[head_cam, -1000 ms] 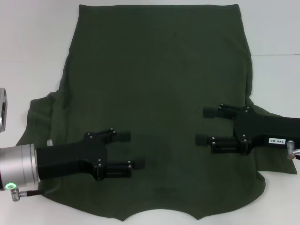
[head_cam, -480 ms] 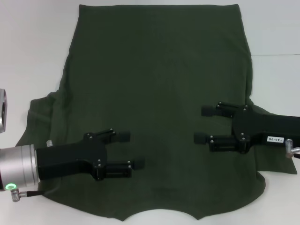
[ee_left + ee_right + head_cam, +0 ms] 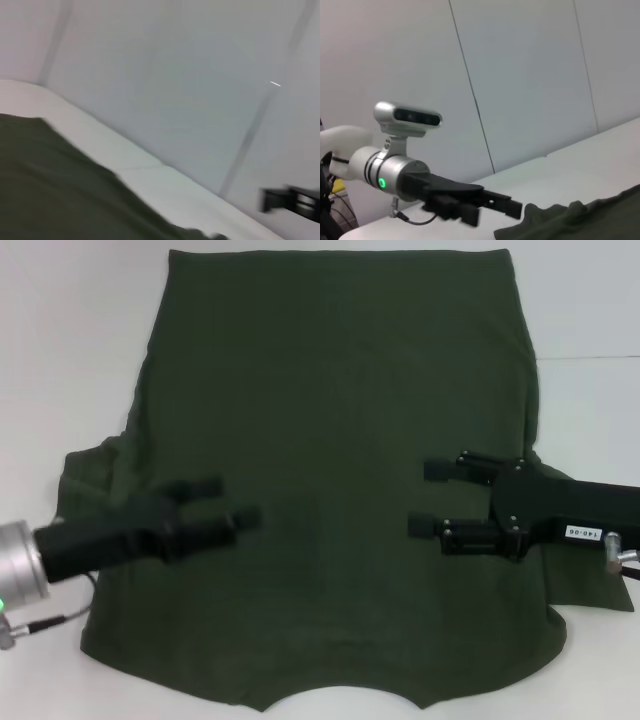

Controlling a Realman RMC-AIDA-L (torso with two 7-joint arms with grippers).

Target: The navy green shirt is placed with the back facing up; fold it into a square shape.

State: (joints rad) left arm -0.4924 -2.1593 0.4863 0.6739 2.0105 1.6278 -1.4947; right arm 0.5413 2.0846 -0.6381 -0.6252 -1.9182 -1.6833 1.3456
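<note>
Lying flat, plain side up, on white table (image 3: 60,340): navy green shirt (image 3: 330,440), hem far, collar near. Hovering over right half, fingers spread, gripping nothing: right gripper (image 3: 425,498). Sweeping above left sleeve area, motion-smeared, finger state unreadable: left gripper (image 3: 228,505).
</note>
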